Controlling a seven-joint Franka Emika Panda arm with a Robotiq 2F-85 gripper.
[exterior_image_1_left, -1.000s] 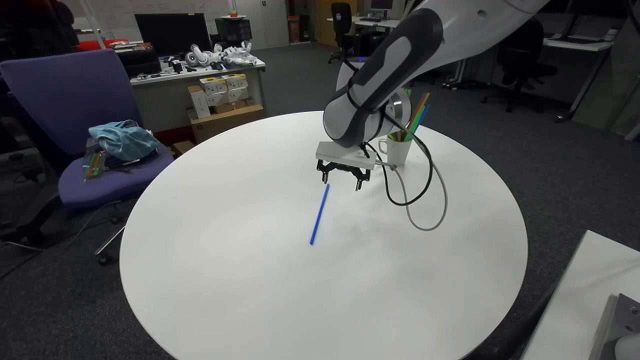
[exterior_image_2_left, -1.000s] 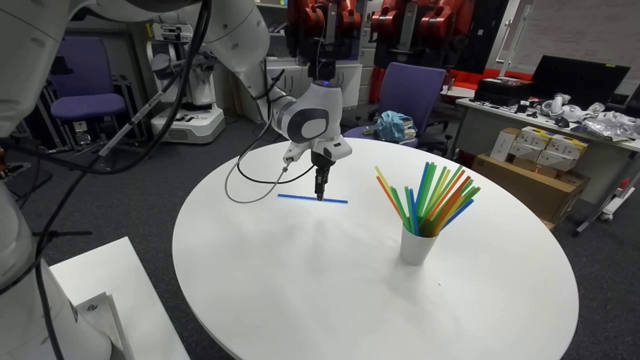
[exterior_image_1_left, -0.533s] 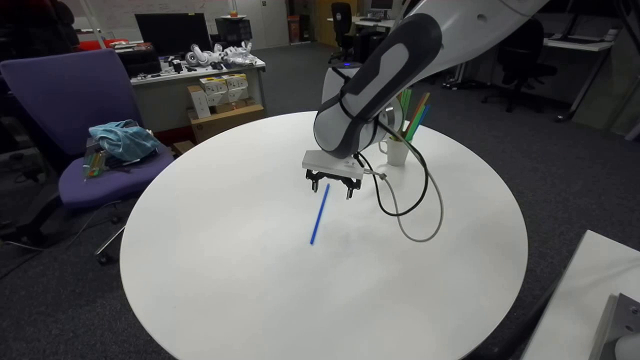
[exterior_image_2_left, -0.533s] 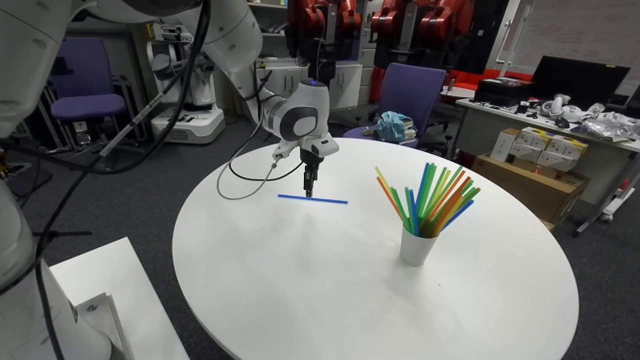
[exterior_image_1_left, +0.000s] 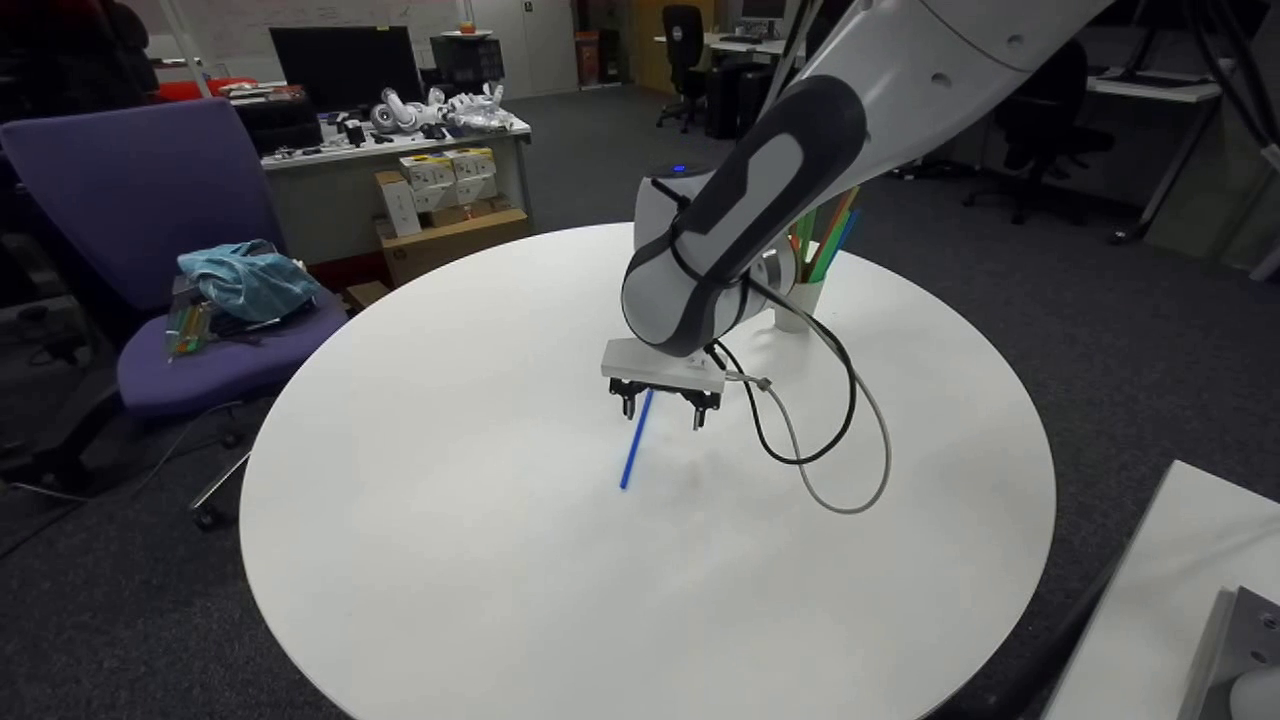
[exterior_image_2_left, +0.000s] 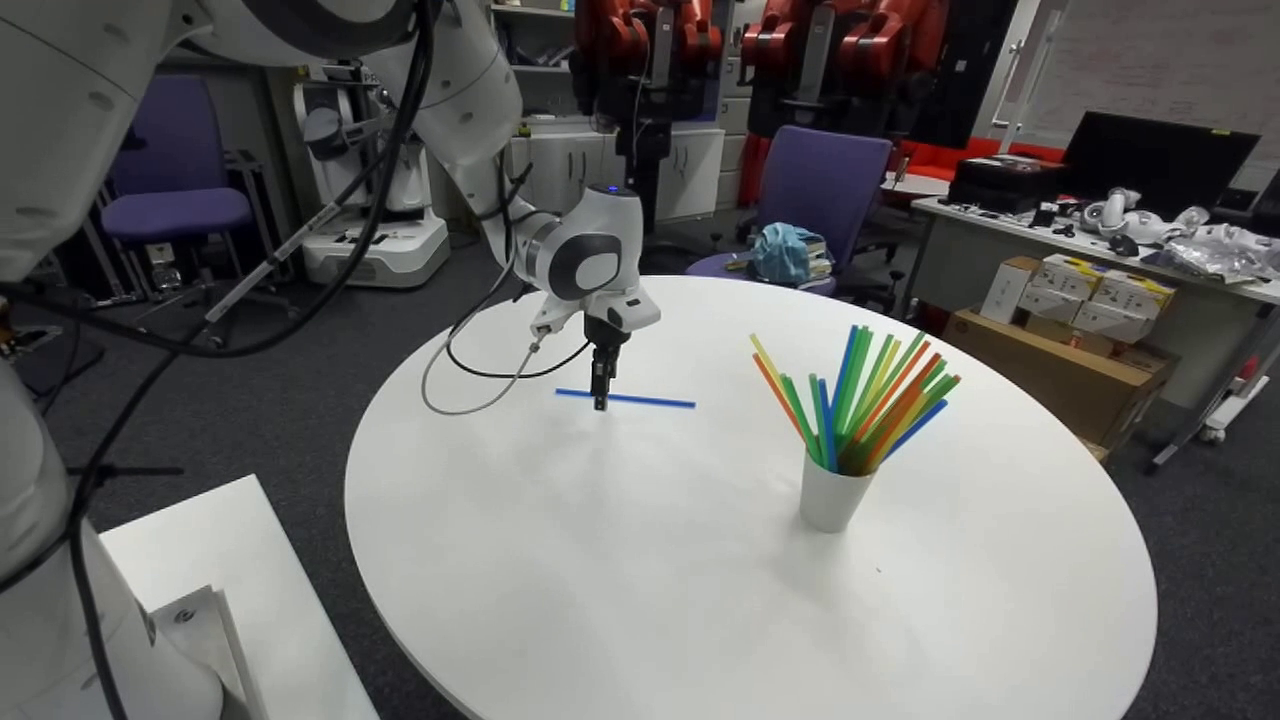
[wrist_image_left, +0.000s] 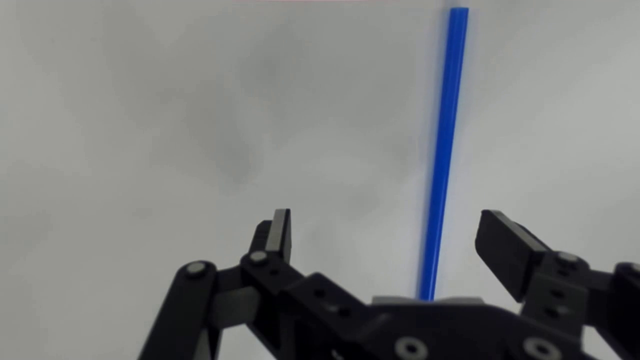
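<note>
A blue straw (exterior_image_1_left: 635, 448) lies flat on the round white table (exterior_image_1_left: 450, 560); it also shows in an exterior view (exterior_image_2_left: 655, 402) and in the wrist view (wrist_image_left: 444, 145). My gripper (exterior_image_1_left: 663, 421) is open and empty just above the straw, pointing down. It also shows in an exterior view (exterior_image_2_left: 600, 406). In the wrist view the straw runs between the two open fingers (wrist_image_left: 386, 212), nearer the right finger and touching neither. The gripper's body hides the straw's near end there. The exact height of the fingertips above the table cannot be told.
A white mug (exterior_image_2_left: 832, 500) holding many coloured straws (exterior_image_2_left: 865, 400) stands on the table, partly behind the arm in an exterior view (exterior_image_1_left: 795, 312). Cables (exterior_image_1_left: 850, 505) loop from the wrist near the tabletop. A purple chair (exterior_image_1_left: 170, 230) stands beside the table.
The gripper has moved to the left in both exterior views and then come down closer to the table over the blue straw. Its fingers stay open. The straw and mug have not moved.
</note>
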